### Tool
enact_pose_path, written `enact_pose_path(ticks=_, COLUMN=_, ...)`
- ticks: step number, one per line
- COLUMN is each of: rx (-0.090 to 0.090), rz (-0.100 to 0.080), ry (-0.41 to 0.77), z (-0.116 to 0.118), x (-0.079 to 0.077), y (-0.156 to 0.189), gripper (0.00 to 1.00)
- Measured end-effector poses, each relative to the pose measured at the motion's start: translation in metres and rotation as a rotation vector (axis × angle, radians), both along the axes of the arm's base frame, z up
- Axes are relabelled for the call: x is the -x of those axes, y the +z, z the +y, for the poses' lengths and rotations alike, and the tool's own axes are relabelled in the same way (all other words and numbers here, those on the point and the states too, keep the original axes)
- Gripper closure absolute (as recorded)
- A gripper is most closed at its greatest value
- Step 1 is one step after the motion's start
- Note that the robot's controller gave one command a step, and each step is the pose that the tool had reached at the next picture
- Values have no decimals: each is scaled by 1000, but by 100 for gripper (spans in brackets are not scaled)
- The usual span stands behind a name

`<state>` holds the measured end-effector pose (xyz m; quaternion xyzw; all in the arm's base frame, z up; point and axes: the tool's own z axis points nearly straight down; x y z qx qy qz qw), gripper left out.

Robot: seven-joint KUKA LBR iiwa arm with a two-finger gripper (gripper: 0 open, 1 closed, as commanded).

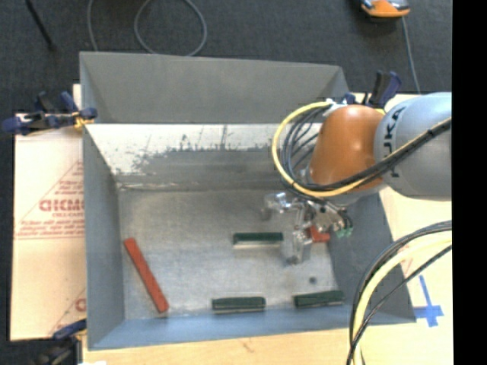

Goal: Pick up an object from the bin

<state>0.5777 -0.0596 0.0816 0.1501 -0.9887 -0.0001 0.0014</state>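
Nothing's been picked yet as far as I can see; every piece is lying flat on the floor of the bin (100,226), so the grab and the lift are both left to do.

Closest to the camera, along the front wall, are two dark green bars: the left green bar (238,304) and the right green bar (318,300). Both are short, flat, straight-edged and matte, lying more or less end to end with a gap between them. Over in the front-left corner is a red stick (146,274), longer and thinner, sitting on a diagonal.

Further in, around mid-floor, is the middle green bar (257,239), which has the same shape as the other two. The gripper (295,251) is down low just beside its right end, so my guess is that's the target. It's a clutter of shiny metal down there, and I honestly can't tell whether it's spread or closed, or whether it's touching the bar.

Behind that, the rounded orange cover (342,147) on the wrist is smooth and glossy, with cables looped around it. The back wall (183,147) is bare grey metal, scuffed and speckled.
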Motion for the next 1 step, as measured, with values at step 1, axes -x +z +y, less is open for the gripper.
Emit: enact_pose_path(ticks=1, rx=0, rz=-4, ry=142, z=33, x=-5, y=-11, gripper=0)
